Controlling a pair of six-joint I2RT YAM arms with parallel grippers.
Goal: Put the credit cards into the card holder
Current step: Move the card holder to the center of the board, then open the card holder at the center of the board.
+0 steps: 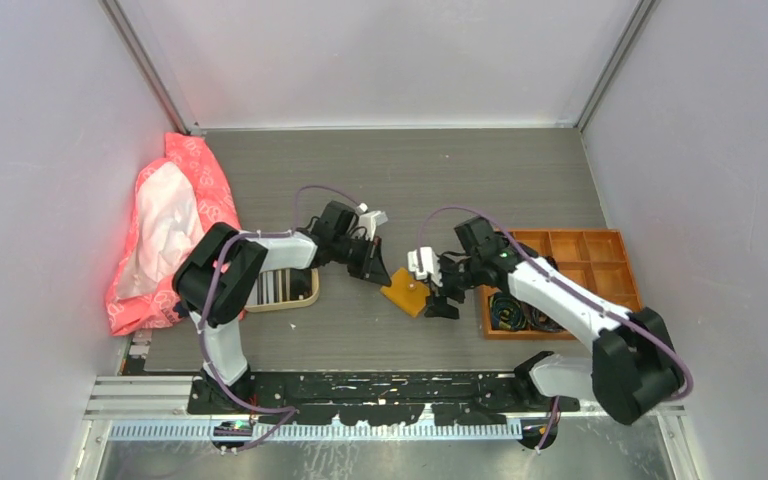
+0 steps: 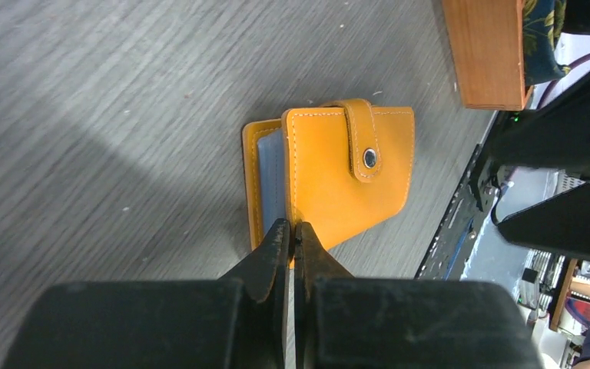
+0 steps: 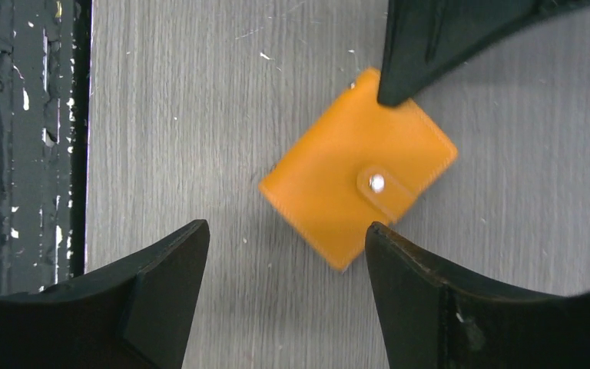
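Observation:
The mustard-orange card holder [image 1: 406, 293] lies on the grey table between the two arms, its snap tab [image 2: 362, 146] fastened. My left gripper [image 2: 292, 231] is shut on the near edge of its front cover. That cover sits slightly off the back cover, showing the pale blue-grey card [image 2: 270, 177] sleeves inside. My right gripper [image 3: 286, 224] hovers open just above the card holder [image 3: 357, 184], nothing between its fingers. Credit cards [image 1: 272, 285], dark with stripes, lie in the beige tray [image 1: 310, 296] under the left arm.
An orange compartmented box [image 1: 600, 248] with black coils stands right of the card holder, under the right arm; its corner [image 2: 484, 54] shows in the left wrist view. A pink and white bag [image 1: 170, 230] lies by the left wall.

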